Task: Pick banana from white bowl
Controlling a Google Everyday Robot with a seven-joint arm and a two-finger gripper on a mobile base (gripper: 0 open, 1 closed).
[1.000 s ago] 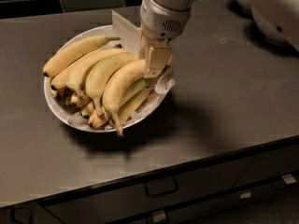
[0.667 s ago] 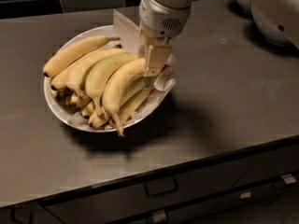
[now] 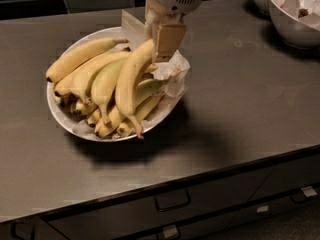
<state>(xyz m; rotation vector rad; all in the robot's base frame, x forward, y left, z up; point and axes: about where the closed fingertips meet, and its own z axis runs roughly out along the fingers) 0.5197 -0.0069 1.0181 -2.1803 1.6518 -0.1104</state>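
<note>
Where the gripper (image 3: 157, 45) clasps the banana (image 3: 127, 80), the white bowl (image 3: 56, 115) sits beneath.

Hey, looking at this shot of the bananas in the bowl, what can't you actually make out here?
- Camera view: the top end of the held banana is hidden behind the gripper, which is closed on it over the white bowl's far right side.
- The arm above the gripper is cut off by the top edge.
- The bowl's floor is covered by bananas and paper.
- The smaller bowls at top right are cropped, and their contents are unclear.
</note>
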